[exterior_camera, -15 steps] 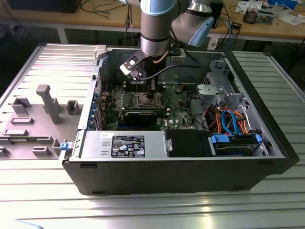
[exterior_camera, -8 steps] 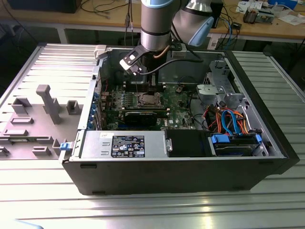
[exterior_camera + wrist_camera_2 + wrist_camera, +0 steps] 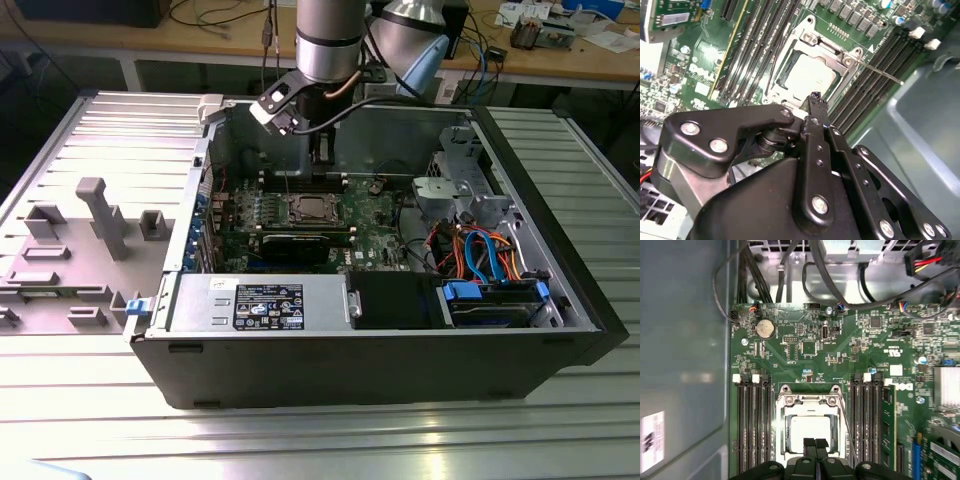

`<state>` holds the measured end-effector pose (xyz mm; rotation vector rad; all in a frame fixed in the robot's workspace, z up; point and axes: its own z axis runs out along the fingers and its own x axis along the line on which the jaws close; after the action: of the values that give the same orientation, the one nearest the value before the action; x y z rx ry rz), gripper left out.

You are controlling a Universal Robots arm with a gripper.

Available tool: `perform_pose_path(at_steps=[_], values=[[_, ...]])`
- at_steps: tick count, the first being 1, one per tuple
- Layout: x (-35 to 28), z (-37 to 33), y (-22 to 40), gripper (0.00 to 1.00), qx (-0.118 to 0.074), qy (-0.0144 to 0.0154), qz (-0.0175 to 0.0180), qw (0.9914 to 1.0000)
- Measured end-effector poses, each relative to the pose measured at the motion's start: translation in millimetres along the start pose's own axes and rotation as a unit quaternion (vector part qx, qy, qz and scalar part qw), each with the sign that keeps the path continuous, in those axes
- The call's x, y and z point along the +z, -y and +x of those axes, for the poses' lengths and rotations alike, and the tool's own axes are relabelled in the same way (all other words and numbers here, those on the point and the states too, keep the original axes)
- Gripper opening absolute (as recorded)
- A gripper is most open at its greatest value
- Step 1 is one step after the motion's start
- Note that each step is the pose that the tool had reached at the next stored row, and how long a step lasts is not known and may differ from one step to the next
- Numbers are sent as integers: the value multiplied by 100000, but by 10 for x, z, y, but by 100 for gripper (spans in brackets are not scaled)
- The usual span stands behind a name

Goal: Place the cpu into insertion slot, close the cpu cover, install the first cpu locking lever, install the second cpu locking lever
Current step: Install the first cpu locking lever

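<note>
A ribbed metal table [image 3: 300, 440] carries an open computer case [image 3: 400, 370], with a cluttered workbench [image 3: 200, 40] behind it, and the arm [image 3: 328, 40] reaches down into the case from above. The gripper [image 3: 815, 444] hangs low over the motherboard [image 3: 805, 347]. Its two dark fingertips [image 3: 815, 96] are pressed together with nothing between them, hovering just at the edge of the socket. The cpu [image 3: 810, 429] sits flat in the insertion slot [image 3: 308, 210], its pale metal top showing through the window of the cpu cover [image 3: 781, 427], which lies down over it. Along one side a thin wire locking lever [image 3: 880, 71] runs out past the socket rim toward the memory slots [image 3: 752, 425]. It looks unlatched, though I cannot be sure. As for handling, the chip looks light, stiff and flat, and probably delicate on its contact face, so it would be held by its edges only and never pressed on the middle. The cover is thin sheet metal and likely to flex. The lever looks springy and slick, and it is best caught near its free end, where a narrow fingertip can push it sideways.
</note>
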<state>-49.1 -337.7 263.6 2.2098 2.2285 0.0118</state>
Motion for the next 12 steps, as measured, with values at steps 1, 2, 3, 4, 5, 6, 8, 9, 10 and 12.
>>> perform_pose_path(at_steps=[1,2,3,4,5,6,8,9,10,12], values=[[-2,0,0,11,0,-9,-3,100000],[-2,1,0,11,-5,27,-4,100000],[-2,0,0,11,-92,76,5,100000],[-2,0,1,11,-501,94,10,99999],[-1,1,1,11,-970,98,8,99995],[0,1,1,11,-2024,103,9,99979],[2,1,1,11,-3373,97,8,99943],[3,1,1,11,-4248,90,13,99910],[3,1,1,11,-4942,88,15,99878],[7,1,1,11,-7402,64,18,99726]])
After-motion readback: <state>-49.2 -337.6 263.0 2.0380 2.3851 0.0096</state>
